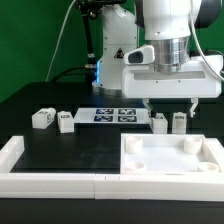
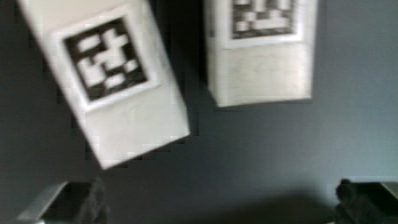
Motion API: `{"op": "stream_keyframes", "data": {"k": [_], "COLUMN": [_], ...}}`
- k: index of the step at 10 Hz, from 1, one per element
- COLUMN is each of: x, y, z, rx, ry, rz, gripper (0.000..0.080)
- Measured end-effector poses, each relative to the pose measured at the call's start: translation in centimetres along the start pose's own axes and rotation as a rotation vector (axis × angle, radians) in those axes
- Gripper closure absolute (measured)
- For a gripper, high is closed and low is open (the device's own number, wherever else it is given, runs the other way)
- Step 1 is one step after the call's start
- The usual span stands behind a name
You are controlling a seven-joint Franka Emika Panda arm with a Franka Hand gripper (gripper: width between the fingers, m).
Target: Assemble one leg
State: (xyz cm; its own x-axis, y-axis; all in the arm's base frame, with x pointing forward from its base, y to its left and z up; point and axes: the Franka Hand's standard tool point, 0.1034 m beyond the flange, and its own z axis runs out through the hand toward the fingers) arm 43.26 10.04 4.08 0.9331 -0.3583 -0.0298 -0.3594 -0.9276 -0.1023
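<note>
Right, exterior view first. The gripper (image 1: pixel 170 107) hangs at about 2 o'clock in the frame. Its claw is spread wide, with nothing between the fingers (image 1: pixel 148 104). Just under it, leg C (image 1: pixel 159 121) and leg D (image 1: pixel 179 121) lie flat side by side on the black table (image 1: pixel 60 145), with a small gap between them. Neither touches a finger. The marker board (image 1: pixel 113 115) lies flat at 9 o'clock of leg C. Leg A (image 1: pixel 42 119) and leg B (image 1: pixel 65 122) sit at 9 o'clock in the frame, close together and well apart from the gripper. The big white panel (image 1: pixel 170 158) with corner sockets lies at 6 o'clock of legs C and D. A white rail (image 1: pixel 20 165) runs along the table's near edge, from 4 to 8 o'clock.

Now the wrist view. Both fingertips (image 2: pixel 71 202) show as dark pads set wide apart, with only bare table between them. Two legs are in shot, tags facing the camera: a skewed leg (image 2: pixel 121 85) and a squarer leg (image 2: pixel 263 60). There's a gap between them, and both are clear of the tips. I can't tell which one is C and which is D.
</note>
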Motion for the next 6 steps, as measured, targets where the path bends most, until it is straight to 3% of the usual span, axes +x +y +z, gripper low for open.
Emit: {"op": "stream_keyframes", "data": {"k": [2,6], "x": [-1.2,-2.1], "y": [-1.5,-1.9], "z": [0.3,0.5], "rx": [0.0,-0.009], "ry": [0.001,-0.024], "rz": [-0.018,-0.037], "gripper": [0.0151,0.0151]}}
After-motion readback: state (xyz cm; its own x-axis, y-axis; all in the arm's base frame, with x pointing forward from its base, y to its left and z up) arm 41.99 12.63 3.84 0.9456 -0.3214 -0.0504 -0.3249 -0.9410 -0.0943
